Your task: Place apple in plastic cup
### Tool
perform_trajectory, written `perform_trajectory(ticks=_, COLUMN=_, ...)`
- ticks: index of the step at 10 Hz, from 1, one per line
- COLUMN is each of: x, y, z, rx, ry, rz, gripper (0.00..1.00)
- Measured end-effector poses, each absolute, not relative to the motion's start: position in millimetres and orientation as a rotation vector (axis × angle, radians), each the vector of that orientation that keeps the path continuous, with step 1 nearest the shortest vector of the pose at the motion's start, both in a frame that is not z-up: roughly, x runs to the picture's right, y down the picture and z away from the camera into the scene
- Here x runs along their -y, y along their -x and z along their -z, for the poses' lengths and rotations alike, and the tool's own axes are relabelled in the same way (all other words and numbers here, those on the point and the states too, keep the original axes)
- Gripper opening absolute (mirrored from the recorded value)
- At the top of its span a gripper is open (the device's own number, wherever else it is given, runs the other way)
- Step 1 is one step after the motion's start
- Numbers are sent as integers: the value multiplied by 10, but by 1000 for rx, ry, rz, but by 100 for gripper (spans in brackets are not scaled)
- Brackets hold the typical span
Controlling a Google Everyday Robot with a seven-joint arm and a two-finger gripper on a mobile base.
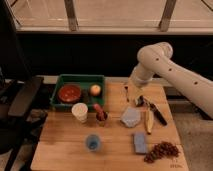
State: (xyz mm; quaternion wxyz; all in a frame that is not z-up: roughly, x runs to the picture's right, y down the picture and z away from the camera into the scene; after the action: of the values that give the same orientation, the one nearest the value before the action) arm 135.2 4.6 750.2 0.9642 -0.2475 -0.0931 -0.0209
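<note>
The gripper (136, 96) hangs at the end of the white arm (165, 70), which reaches in from the right side and bends down over the wooden desk (60, 145). It sits near the far edge, a little right of the middle. It shows only as a blurred shape, so I cannot tell whether it is apart or together, nor whether it touches the desk below it.

The apple (95, 90) lies in the right part of the green tray (80, 78) at the far left corner, beside a red bowl (69, 93) in the same tray, and well apart from the gripper. The plastic cup (93, 143) stands upright near the front edge, left of the middle, on its own.

Between tray and plastic cup stand a white cup (79, 111) and, just beside it, a dark cup (101, 118) with an orange thing sticking out. Just in front of the gripper lies a grey-blue lump (131, 117), with a pale yellow long thing (148, 121) and a dark tool (159, 115) to its right. A blue block (140, 142) and a brown cluster (161, 151) lie toward the front right corner
</note>
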Motion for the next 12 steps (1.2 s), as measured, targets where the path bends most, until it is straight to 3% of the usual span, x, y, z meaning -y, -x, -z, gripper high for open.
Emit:
perform_trajectory(ticks=7, x=179, y=-270, z=-8395, rx=280, ry=438, rz=68, gripper=65)
perform_trajectory(ticks=12, x=424, y=205, z=-8591, rx=358, ry=428, rz=42, gripper=65)
